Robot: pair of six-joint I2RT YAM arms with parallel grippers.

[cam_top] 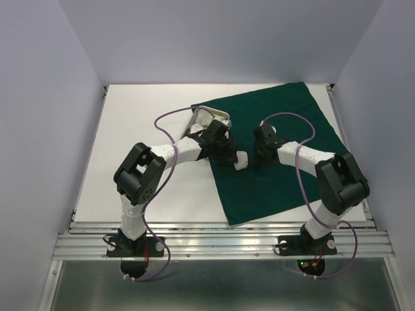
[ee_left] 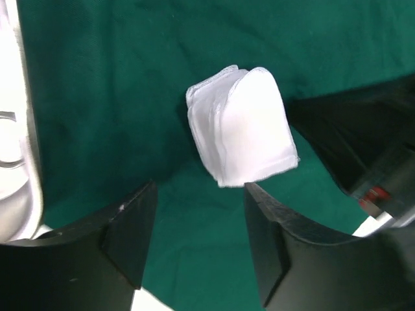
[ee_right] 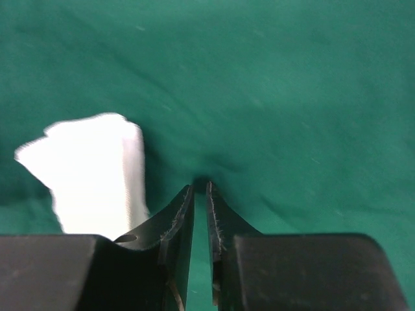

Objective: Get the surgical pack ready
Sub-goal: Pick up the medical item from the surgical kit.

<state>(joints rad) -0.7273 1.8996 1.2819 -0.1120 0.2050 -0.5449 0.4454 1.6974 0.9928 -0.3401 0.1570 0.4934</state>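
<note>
The dark green drape (cam_top: 279, 149) lies spread on the table's right half. A small stack of white gauze pads (cam_top: 240, 161) rests on it between my two grippers. In the left wrist view the gauze (ee_left: 241, 126) lies just beyond my left gripper (ee_left: 198, 236), which is open wide with nothing between its fingers. The steel tray (cam_top: 206, 123) stands tilted behind the left gripper, and its rim (ee_left: 19, 162) shows at the left edge. My right gripper (ee_right: 200, 189) touches a small pucker in the drape (ee_right: 292, 97), jaws a narrow slit apart, gauze (ee_right: 91, 172) to its left. Forceps and packet are in the tray.
White tabletop (cam_top: 142, 116) lies bare left of the drape. Lavender walls (cam_top: 39, 97) enclose the table on three sides. The right gripper's black body (ee_left: 363, 155) sits close beside the gauze in the left wrist view. A metal rail (cam_top: 220, 240) runs along the near edge.
</note>
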